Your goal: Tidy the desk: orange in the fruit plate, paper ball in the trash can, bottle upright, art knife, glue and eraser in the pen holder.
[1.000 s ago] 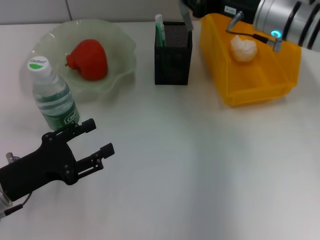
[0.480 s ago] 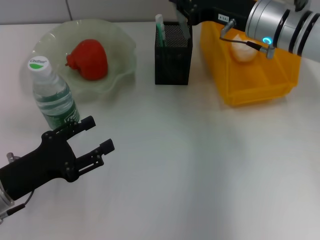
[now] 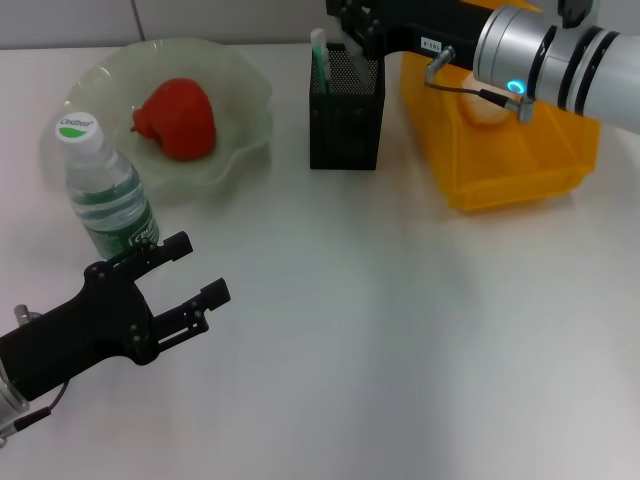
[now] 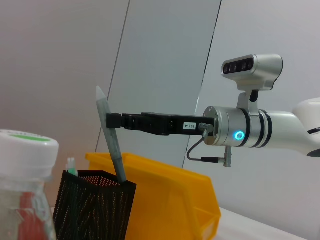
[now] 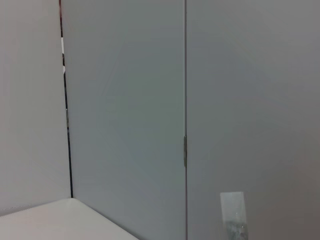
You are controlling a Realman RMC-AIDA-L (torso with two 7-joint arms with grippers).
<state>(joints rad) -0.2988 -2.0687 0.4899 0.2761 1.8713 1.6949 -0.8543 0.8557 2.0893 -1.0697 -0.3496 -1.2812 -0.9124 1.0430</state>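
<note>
My right gripper (image 3: pixel 352 22) reaches over the black mesh pen holder (image 3: pixel 345 120), shut on the grey art knife (image 4: pixel 111 145). The knife stands tilted with its lower end inside the holder. A green-and-white glue stick (image 3: pixel 319 58) stands in the holder too. The reddish orange (image 3: pixel 178 118) lies in the green fruit plate (image 3: pixel 240 90). Beside the plate the water bottle (image 3: pixel 105 190) stands upright. A white paper ball (image 3: pixel 482 108) lies in the yellow trash can (image 3: pixel 520 165), partly hidden by my right arm. My left gripper (image 3: pixel 195 270) hovers open near the bottle. The eraser is out of view.
The pen holder stands between the fruit plate and the yellow trash can along the far side of the white desk (image 3: pixel 400 340). My right arm crosses above the trash can. Behind the desk is a grey wall.
My right arm has lowered a little above the pen holder, bringing the art knife down into it. The left arm has stayed put.
</note>
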